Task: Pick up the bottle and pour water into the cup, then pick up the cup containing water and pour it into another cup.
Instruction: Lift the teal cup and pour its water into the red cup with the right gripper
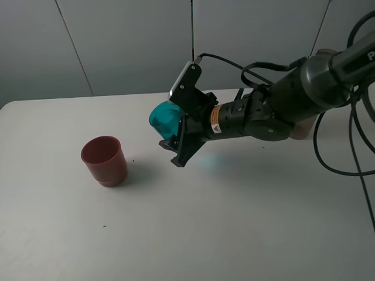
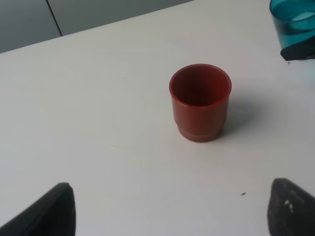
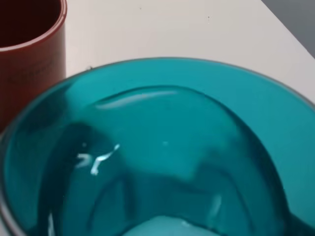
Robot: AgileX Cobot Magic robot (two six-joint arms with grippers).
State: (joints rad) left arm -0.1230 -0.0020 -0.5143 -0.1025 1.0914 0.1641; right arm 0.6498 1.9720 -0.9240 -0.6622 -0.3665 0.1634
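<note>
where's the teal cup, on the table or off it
Off it: the right gripper holds the teal cup clear above the table.

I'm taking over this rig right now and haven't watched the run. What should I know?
Left gripper: open, empty, looking at the red cup.
Right gripper: shut on the teal cup, held tilted above the table, to the right of the red cup.
Done: teal cup lifted.
Left: bring it over the red cup and pour; the red cup looks empty.
</note>
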